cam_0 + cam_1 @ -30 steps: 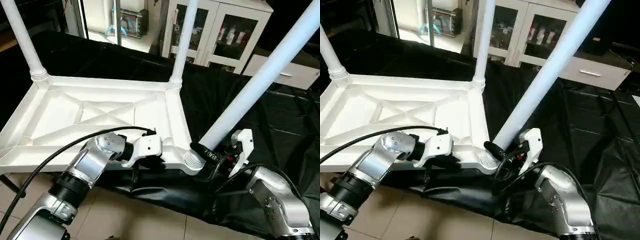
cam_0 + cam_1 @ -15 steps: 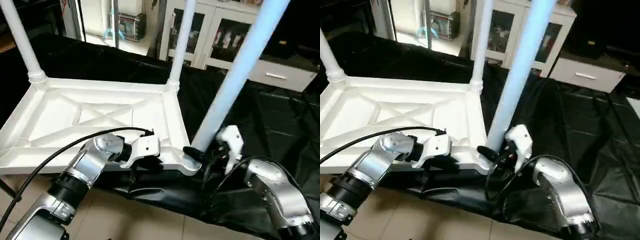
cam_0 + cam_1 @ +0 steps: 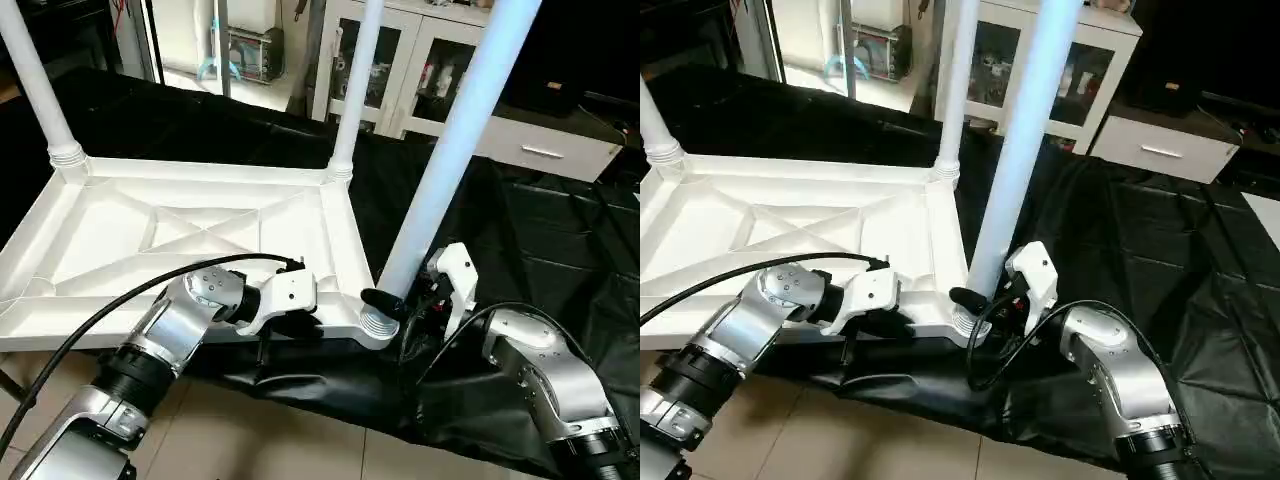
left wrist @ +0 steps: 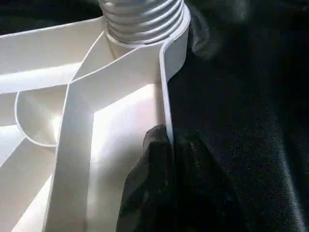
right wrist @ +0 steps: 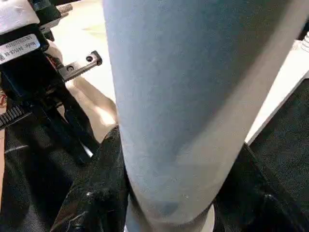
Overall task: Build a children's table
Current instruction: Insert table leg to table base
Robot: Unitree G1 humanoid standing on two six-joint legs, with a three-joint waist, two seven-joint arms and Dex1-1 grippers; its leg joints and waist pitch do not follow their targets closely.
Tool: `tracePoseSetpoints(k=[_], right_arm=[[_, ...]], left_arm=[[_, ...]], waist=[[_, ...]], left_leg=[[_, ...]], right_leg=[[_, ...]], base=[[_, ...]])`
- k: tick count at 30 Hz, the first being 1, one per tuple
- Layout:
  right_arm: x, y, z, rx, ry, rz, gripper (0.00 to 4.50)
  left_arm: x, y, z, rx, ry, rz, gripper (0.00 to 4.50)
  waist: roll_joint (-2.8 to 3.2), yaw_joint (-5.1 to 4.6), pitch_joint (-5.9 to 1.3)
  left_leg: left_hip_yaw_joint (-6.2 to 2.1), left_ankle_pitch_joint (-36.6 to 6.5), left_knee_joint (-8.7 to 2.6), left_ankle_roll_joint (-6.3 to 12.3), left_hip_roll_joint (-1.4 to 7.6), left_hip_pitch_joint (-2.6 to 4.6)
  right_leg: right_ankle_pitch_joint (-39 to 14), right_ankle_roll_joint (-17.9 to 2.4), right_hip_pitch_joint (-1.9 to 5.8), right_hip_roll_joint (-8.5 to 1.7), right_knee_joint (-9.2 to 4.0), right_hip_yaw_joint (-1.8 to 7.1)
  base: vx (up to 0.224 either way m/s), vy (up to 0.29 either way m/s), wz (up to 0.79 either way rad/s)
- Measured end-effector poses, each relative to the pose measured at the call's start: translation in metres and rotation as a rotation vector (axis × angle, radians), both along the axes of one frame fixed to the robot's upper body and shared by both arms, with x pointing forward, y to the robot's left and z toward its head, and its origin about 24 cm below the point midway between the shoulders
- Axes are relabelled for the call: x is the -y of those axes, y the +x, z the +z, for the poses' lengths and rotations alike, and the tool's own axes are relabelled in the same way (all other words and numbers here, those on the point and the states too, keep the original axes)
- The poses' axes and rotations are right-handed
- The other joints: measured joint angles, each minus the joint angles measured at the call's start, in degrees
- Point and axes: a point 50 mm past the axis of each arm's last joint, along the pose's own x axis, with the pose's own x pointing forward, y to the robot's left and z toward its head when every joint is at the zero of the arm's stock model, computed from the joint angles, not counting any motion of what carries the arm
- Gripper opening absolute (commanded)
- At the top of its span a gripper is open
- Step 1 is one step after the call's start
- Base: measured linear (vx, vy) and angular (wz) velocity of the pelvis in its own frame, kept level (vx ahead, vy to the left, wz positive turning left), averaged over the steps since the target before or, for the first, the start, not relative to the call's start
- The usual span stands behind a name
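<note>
Nearest the camera, two silver forearms reach in from below. The left gripper (image 3: 318,325) is pinched shut on the near rim of the top (image 3: 150,225); the left wrist view shows its black fingers (image 4: 154,183) clamped on either side of that thin white wall, close to the corner socket (image 4: 144,19) with its ribbed collar. A black cable (image 3: 90,325) loops over the left arm.

Just to the right, the right gripper (image 3: 395,300) clasps the third leg (image 3: 455,140) low on its shaft, right above the ribbed collar (image 3: 378,325) at the near right corner of the top. The right wrist view shows the pale tube (image 5: 188,96) wedged between two black fingers (image 5: 96,193), touching both. This leg rises steeply from the socket and leans a little to the right.

The top lies upside down, its X ribs facing up, on a table draped in black cloth (image 3: 560,240). Only the left end of its near edge hangs past the cloth over the tiled floor (image 3: 270,430).

Farther back, two legs stand upright in the far corner sockets: one at the far left (image 3: 35,80), one at the far right (image 3: 350,90).

Beyond the table stand a white cabinet (image 3: 400,70) with glass doors and a low white drawer unit (image 3: 550,155).
</note>
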Motion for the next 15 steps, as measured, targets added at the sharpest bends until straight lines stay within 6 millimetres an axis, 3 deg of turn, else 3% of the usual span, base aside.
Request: tracePoseSetpoints(k=[15], right_arm=[[0.0,-0.0032,-0.0029,0.005,0.029,-0.028,1.87]], left_arm=[[0.0005,-0.0001,-0.0003,0.001,0.0,0.0,0.0]], waist=[[0.13,0.0,0.08]], left_leg=[[-0.01,0.0,-0.16,0.0,-0.03,0.03]], right_leg=[[0.0,0.0,-0.02,0.0,-0.08,0.01]], base=[[0.0,0.0,0.0]])
